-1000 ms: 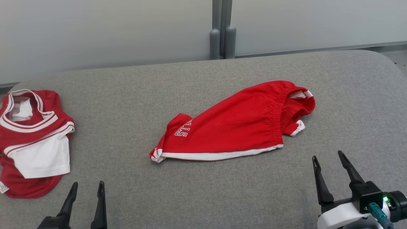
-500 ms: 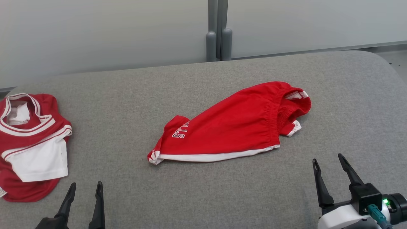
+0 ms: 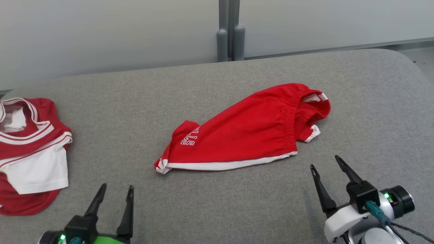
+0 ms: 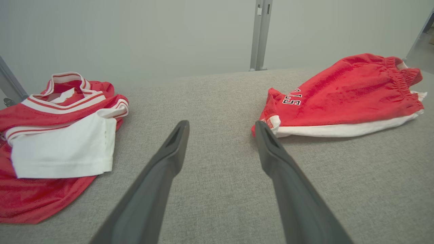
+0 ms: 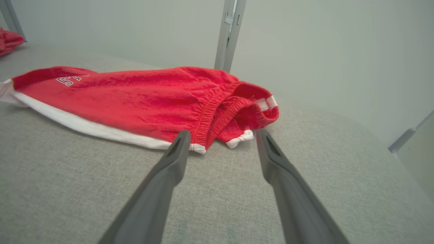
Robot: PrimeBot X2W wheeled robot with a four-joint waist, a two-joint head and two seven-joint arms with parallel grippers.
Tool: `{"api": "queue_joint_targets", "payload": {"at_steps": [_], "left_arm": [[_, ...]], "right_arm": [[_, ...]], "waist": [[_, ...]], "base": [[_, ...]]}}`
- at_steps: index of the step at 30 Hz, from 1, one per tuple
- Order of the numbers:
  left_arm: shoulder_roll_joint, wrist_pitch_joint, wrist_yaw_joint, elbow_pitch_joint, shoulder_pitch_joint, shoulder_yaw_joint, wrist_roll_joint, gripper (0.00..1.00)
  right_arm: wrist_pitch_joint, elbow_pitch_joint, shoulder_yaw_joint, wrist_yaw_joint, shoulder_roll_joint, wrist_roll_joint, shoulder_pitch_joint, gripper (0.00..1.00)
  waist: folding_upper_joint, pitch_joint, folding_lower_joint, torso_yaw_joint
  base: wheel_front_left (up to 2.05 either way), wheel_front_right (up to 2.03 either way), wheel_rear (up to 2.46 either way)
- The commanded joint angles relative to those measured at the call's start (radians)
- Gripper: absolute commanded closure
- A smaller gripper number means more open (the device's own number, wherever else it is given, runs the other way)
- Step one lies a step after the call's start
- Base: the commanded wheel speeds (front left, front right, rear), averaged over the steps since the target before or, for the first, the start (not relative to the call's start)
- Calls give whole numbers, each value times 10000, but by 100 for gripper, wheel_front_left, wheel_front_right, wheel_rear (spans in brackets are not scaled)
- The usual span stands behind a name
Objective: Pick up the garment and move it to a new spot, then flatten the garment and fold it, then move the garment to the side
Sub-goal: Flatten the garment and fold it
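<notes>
You have a broad grey woven table (image 3: 217, 210) with a rounded far right corner and bare cloth all round its middle. The garment (image 3: 244, 132), soft red shorts with white trim and a gathered waistband, lies rumpled mid-table, clear of every edge. A red-and-white jersey (image 3: 30, 152) bunches at the left edge. The left gripper (image 3: 117, 186) and the right gripper (image 3: 324, 161) stand spread and empty near the front.
</notes>
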Motion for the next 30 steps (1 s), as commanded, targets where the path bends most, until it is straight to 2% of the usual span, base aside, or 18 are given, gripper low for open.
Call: {"api": "queue_joint_targets", "payload": {"at_steps": [1, 5, 8, 15, 23, 30], "left_arm": [[155, 202, -37, 71, -473, -331, 84, 0], [579, 963, -38, 220, -1341, -1476, -90, 0], [979, 1607, -26, 532, -1959, -2181, -265, 0], [1618, 2523, -26, 1088, -3277, -3507, -880, 0], [1829, 2632, -27, 1641, -4369, -4439, -1212, 0], [1781, 2652, -28, 2237, -5063, -4961, -1648, 0]], "right_arm": [[-32, 478, 302, 1, -240, 13, -460, 0], [270, 1786, 1103, 1, -674, 108, -1520, 0], [823, 2662, 2118, 1, -1052, 388, -2247, 0], [1870, 3916, 4111, -1, -1747, 1407, -4140, 0], [2234, 4244, 5348, 1, -2371, 2101, -5221, 0], [2338, 4490, 6312, 1, -2563, 2975, -5817, 0]], "waist": [[89, 272, 0, 11], [89, 609, 0, 112], [89, 754, 0, 163], [89, 1173, 0, 196], [89, 1683, 0, 381], [89, 2104, 0, 466]], "base": [[0, 0, 0], [0, 0, 0], [0, 0, 0], [0, 0, 0], [0, 0, 0], [0, 0, 0]]}}
